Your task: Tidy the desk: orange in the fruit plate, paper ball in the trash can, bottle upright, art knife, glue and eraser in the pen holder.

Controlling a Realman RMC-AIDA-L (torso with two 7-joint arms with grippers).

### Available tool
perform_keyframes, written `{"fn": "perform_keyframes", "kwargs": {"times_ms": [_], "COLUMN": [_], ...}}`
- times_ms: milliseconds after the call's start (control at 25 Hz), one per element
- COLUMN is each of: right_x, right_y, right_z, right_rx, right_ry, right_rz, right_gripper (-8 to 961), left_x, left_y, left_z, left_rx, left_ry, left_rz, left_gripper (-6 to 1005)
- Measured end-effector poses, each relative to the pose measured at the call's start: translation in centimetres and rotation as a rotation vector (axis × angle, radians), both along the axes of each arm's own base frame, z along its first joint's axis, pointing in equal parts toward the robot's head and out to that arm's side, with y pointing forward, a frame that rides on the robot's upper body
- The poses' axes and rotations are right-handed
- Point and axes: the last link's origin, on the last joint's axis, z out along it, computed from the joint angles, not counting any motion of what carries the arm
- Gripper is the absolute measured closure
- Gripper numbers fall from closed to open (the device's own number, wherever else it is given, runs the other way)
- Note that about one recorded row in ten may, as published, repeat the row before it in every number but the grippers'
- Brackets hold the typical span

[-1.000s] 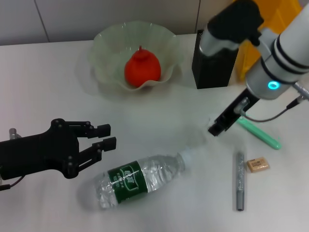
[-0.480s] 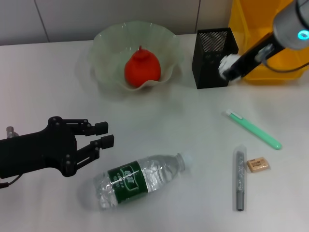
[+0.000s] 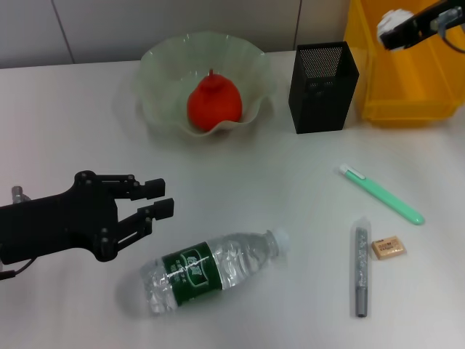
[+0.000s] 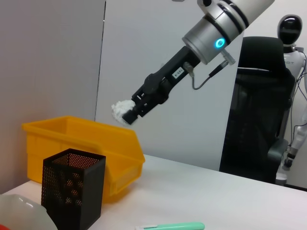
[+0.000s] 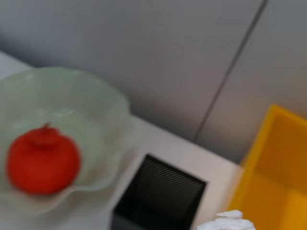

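1. Hanging at the upper right of the head view, the right gripper (image 3: pixel 402 30) held the small white wrinkly paper ball (image 3: pixel 392 26) pinched between its closed fingers, above the large bright yellow plastic trash can (image 3: pixel 407 80).
2. Seen from the left wrist camera, the wad (image 4: pixel 121 109) was in the air over the bin's (image 4: pixel 86 143) open top, touching nothing but the gripper (image 4: pixel 128 113).
3. The black left gripper (image 3: pixel 156 201) hovered at the lower left of the head view with its fingers spread and empty, near the clear plastic bottle (image 3: pixel 211 269) lying on its side.
4. The red-orange round orange (image 3: pixel 214 104) sat inside the translucent pale-green scalloped fruit plate (image 3: pixel 160 65) at upper centre.
5. The tall black mesh pen holder (image 3: pixel 323 91) stood just beside the yellow bin, and the small tan eraser (image 3: pixel 388 248) lay on the white table (image 3: pixel 65 123) at lower right.
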Motion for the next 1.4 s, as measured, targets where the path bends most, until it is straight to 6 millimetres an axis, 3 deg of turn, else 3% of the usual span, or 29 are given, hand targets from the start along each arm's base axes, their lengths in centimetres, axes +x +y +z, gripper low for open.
{"fn": "perform_keyframes", "kwargs": {"times_ms": [240,440,840,1400], "right_x": [1.9,4.6,9.0,9.6], "right_y": [1.3,3.2,4.6,5.0], "right_z": [0.0,-0.9,-1.8,-1.5], "right_rx": [0.09,0.161,0.239,0.242], "right_ry": [0.006,0.004,0.002,0.021], "right_rz": [0.01,0.004,-0.045,-0.08], "right_gripper": [547,548,548,536], "left_x": [-0.1,-0.2,-0.4,-0.5], "left_y": [0.0,-0.1,-0.2,-0.1], "left_z": [-0.1,-0.3,-0.3,-0.4], "left_rx": [-0.005,-0.011,-0.008,-0.019], "left_ry": [-0.004,-0.008,-0.012,-0.015], "left_rz": [0.006,0.013,0.026,0.03], "left_gripper": [716,714,710,705]}}
